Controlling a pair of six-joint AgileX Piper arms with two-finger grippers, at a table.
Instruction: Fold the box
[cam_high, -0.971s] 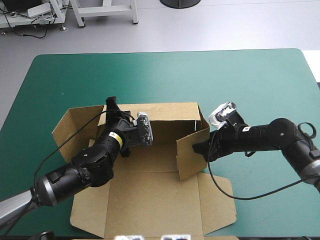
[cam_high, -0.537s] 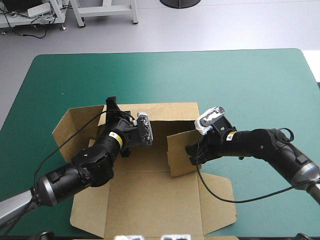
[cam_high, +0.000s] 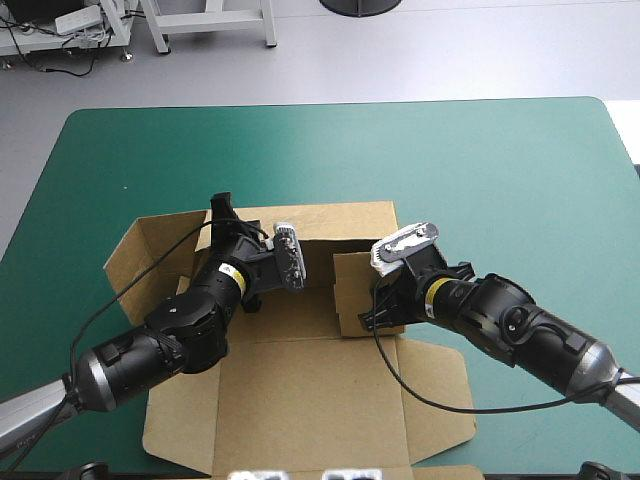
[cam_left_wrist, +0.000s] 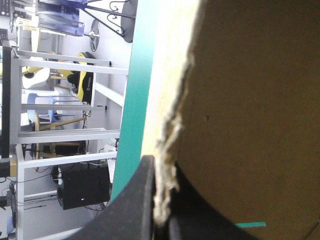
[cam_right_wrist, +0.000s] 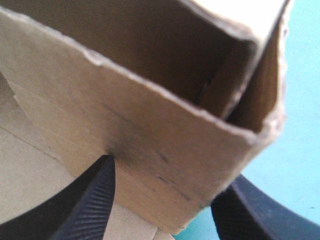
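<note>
One brown box (cam_high: 300, 400) sits on the near half of my teal-green tabletop (cam_high: 500, 160), and of my two tools the left tool (cam_left_wrist: 161, 220) is clamped on its far wall while the right tool (cam_right_wrist: 162, 185) gapes astride a side flap.

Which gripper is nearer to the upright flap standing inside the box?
Right. The right gripper straddles the upright flap, one finger on each side. The left gripper is shut on the box at its far left corner, apart from that flap.

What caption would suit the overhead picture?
Folding a brown box: left gripper clamps its far wall, right gripper, open, straddles a raised flap.
</note>
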